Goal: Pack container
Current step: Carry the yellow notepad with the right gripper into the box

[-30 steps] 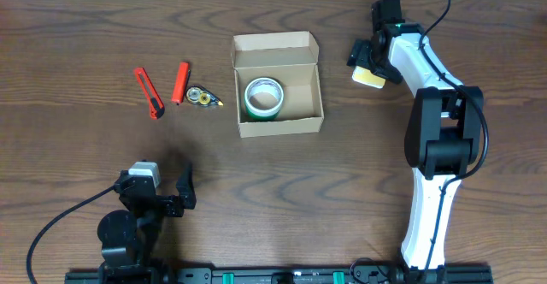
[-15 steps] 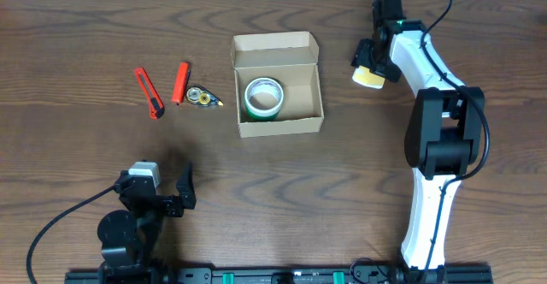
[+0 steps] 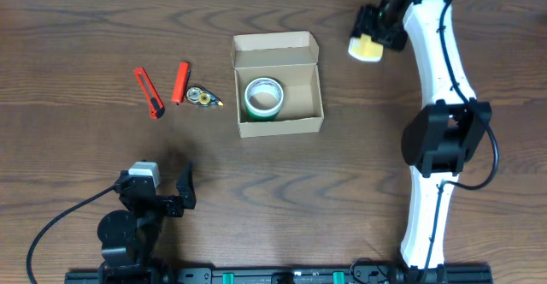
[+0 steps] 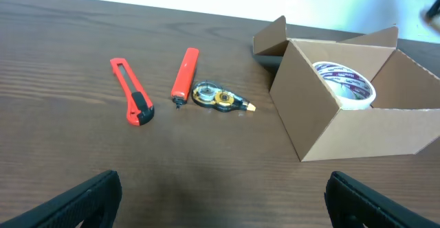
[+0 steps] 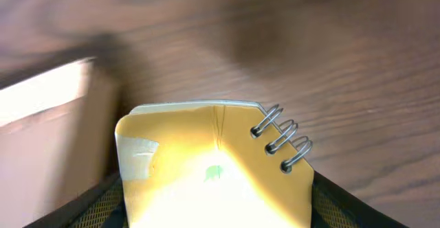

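The tan cardboard container [image 3: 279, 85] sits open at the table's middle, lid flap folded back, with a roll of tape with green edge [image 3: 263, 97] inside; both show in the left wrist view, the container [image 4: 357, 111] and the roll [image 4: 346, 84]. My right gripper [image 3: 374, 38] is shut on a small yellow spiral-bound notepad [image 3: 366, 48] and holds it raised at the far right of the container. In the right wrist view the notepad [image 5: 213, 166] fills the space between the fingers. My left gripper [image 3: 162, 200] is open and empty near the front left edge.
Left of the container lie a red box cutter [image 3: 149, 93], a red marker [image 3: 180, 82] and a correction tape dispenser [image 3: 202, 97]; the left wrist view shows the cutter [image 4: 132, 92], the marker [image 4: 185, 72] and the dispenser [image 4: 220, 98].
My right gripper has lifted the yellow notepad and carried it toward the table's far edge. The left arm has not moved.
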Robot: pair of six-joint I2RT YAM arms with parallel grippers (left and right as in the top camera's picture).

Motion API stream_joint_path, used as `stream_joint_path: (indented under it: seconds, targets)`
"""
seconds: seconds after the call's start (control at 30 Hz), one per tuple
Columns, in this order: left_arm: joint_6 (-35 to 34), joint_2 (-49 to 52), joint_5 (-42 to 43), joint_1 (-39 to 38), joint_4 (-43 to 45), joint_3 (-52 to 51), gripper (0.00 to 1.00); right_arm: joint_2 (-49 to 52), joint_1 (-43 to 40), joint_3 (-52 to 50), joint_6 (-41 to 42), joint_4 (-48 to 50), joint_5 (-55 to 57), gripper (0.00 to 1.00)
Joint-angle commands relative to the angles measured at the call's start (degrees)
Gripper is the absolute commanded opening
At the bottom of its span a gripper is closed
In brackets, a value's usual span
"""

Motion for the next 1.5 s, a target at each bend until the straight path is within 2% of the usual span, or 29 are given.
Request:
stream_joint_path:
  seconds: [0.0, 0.13, 0.27, 0.67, 1.03, 1.3, 1.43, 1.47]
  targets:
    - [0.8, -0.4, 0.2, 0.3, -0.2, -1.2, 0.95, -0.2, 3.5, 7.8, -4.2, -3.5, -4.9, 0.69]
    - [0.8, -0.4, 0.2, 0.3, -0.2, -1.2, 0.95, -0.2, 8.8, 14.9, -4.8, -9.2, -4.9, 0.69]
    - [0.8, -0.4, 0.2, 0.4, -0.2, -1.2, 0.95, -0.2, 14.9, 16.2, -4.7, -11.7, -4.5, 0.68]
    - [0.8, -0.4, 0.2, 0.3, -0.2, -1.2, 0.95, -0.1, 30.5, 5.4, 6.9, -10.3, 11.3, 0.67]
    - [0.8, -0.4, 0.2, 0.4, -0.2, -1.2, 0.95, -0.1, 32.5, -7.2, 12.0, 0.7, 14.9, 0.65]
    - [0.8, -0.4, 0.2, 0.4, -0.2, -1.3, 0.95, -0.1, 32.9, -7.8, 12.9, 4.1, 17.5, 0.62]
    - [0.8, -0.4, 0.2, 0.4, -0.2, -1.2, 0.95, -0.1, 33.0, -7.9, 13.5, 4.1, 18.5, 0.64]
    - [0.8, -0.4, 0.2, 0.4, -0.2, -1.2, 0.95, -0.1, 33.1, -7.9, 13.5, 4.2, 18.5, 0.67]
